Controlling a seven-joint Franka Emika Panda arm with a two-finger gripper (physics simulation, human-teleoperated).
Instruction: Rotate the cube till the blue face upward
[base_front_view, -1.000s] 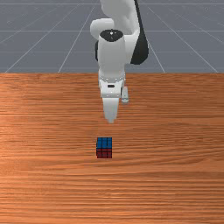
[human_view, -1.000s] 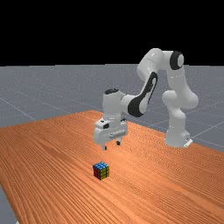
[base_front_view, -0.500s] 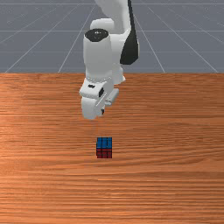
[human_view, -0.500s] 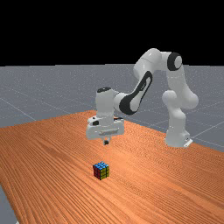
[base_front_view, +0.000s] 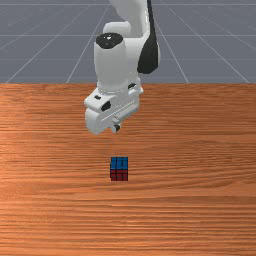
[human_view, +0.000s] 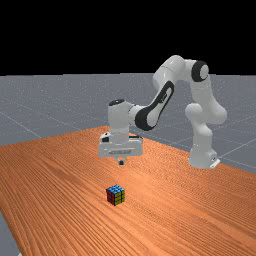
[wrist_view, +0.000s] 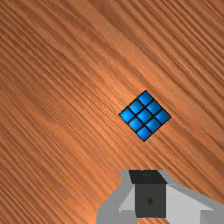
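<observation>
The gripper (human_view: 121, 162), closed tip to tip and empty, hangs above the cube (human_view: 115, 195), presumably to leave it undisturbed. The cube rests on the table (human_view: 60, 175), blue face (wrist_view: 145, 116) upward; no turn seems needed.

I've got open air between my tool (human_view: 121, 162) and the cube (base_front_view: 119, 169), and bare wood all around the cube, so a pass at this height or down beside any of its sides has room. Down low, the cube stands in the way, one corner towards my tool in the wrist view, and the desk (base_front_view: 200, 175) is the floor to any descent. My arm (human_view: 145, 117) takes up the space towards the far view's right.
</observation>
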